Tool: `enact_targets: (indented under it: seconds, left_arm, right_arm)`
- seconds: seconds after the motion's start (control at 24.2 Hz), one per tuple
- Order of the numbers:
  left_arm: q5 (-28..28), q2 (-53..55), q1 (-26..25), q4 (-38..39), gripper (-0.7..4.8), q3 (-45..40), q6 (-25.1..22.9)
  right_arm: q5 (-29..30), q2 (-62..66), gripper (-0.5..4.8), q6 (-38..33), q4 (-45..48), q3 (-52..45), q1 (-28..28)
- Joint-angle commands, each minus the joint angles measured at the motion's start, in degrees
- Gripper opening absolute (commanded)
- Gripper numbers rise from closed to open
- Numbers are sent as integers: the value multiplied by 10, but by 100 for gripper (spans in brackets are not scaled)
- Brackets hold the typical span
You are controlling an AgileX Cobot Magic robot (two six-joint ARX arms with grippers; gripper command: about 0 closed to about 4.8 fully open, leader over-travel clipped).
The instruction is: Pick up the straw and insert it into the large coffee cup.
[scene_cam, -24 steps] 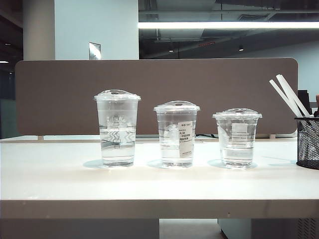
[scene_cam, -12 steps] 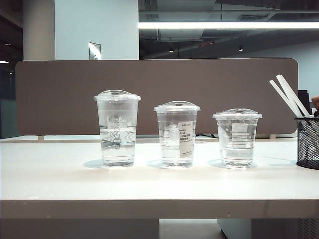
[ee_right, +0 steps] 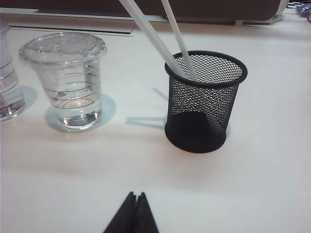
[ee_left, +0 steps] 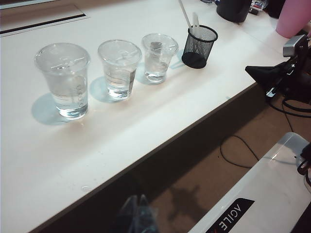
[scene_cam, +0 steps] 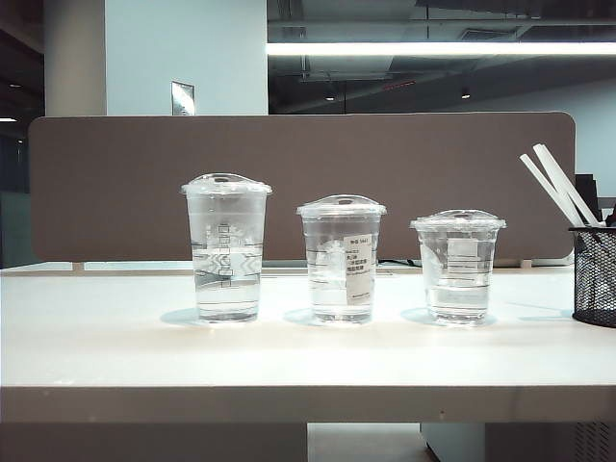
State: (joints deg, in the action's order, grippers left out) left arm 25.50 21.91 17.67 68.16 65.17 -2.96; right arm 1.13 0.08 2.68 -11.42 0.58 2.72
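You're sitting pre-grasp: right claw [ee_right: 133,213] clenched, empty, holder [ee_right: 204,102] at its 1 o'clock holding the straw [ee_right: 150,36]; left claw [ee_left: 136,218] looking clenched off-desk. Next: open, grab straw, carry to large cup [scene_cam: 226,248].

The exterior camera sits low at the table [scene_cam: 308,356] edge, facing the row of cups head-on. The left wrist camera looks down from high off the near side; the right wrist camera hovers close by the mesh holder [ee_right: 204,102], which all three views share.

Black pointed tool [ee_right: 134,213] tips — white lettered base
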Motion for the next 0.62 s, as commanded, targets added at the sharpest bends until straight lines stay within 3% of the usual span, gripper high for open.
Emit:
enact_targets:
  seconds: [0.04,0.25,0.37,0.45,0.62]
  left_arm:
    - [2,0,0,-5,-5,2,0]
    - [2,0,0,-5,-5,2,0]
    - [2,0,0,-5,-5,2,0]
    - [2,0,0,-5,-5,2,0]
    - [2,0,0,-5,-5,2,0]
  right_arm:
    - [8,-1,-1,1,5,1,1]
    - [16,-1,-1,0,6,1,1]
    - [15,-1,-2,-71,67,9,1]
    - [5,-1,-2,-102,118,56,1]
    - [-58,1,-2,-76,112,183,1]
